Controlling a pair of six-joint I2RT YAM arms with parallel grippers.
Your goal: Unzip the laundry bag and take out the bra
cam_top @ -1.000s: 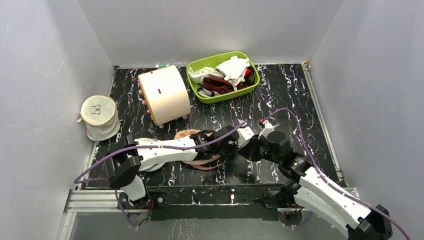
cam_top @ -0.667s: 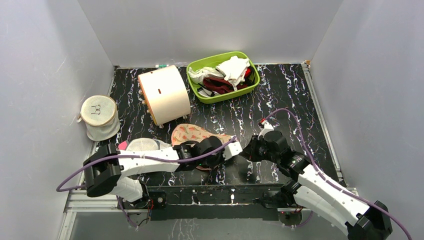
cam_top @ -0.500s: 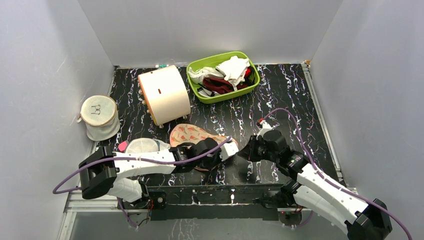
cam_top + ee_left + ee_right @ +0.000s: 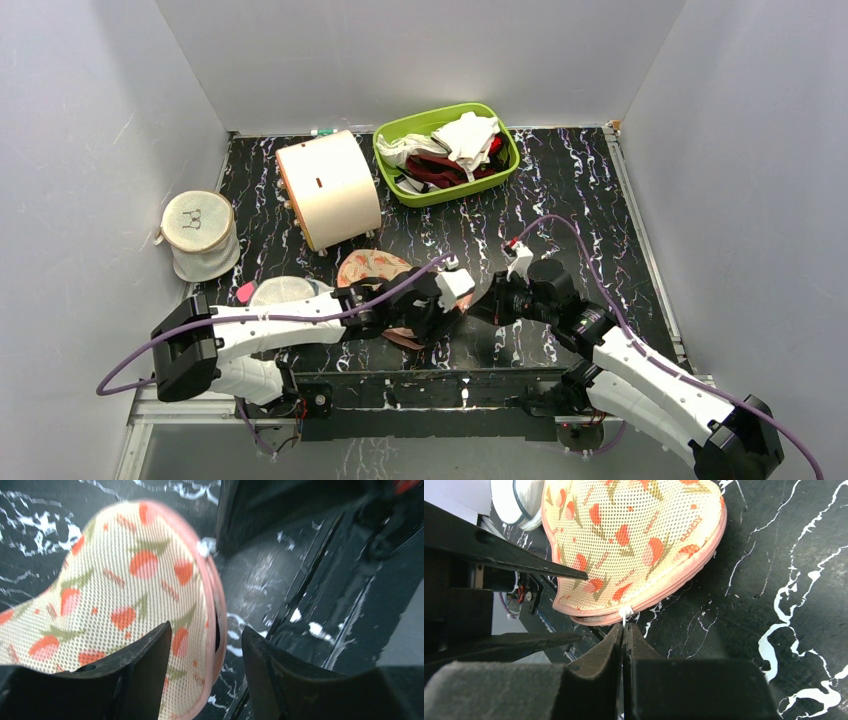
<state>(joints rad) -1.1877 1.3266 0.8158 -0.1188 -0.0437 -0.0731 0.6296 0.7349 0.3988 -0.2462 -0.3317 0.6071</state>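
Note:
The laundry bag [image 4: 372, 268] is held up at its right end near the table's front edge, peach mesh with a red and green print and pink zip edging [image 4: 220, 630]. My right gripper [image 4: 624, 627] is shut on the white zip pull [image 4: 625, 612] at the bag's near rim. My left gripper [image 4: 205, 635] is open, with the bag's pink edge between its fingers [image 4: 135, 665] but not pinched. In the top view the left gripper [image 4: 432, 318] and right gripper [image 4: 478, 308] meet at the bag's right end. A dark slit shows along the zip. The bra is hidden.
A green basket [image 4: 500, 172] with white cloths and a dark red garment stands at the back. A cream cylinder [image 4: 328, 190] lies left of it. A white mesh cylinder bag [image 4: 198, 235] sits at far left. A round white mesh pouch [image 4: 285, 292] lies beside the bag.
My left gripper was shut and has opened around the bag's edge. The left arm swung back left, then forward over the bag. The right gripper barely moved, still shut.

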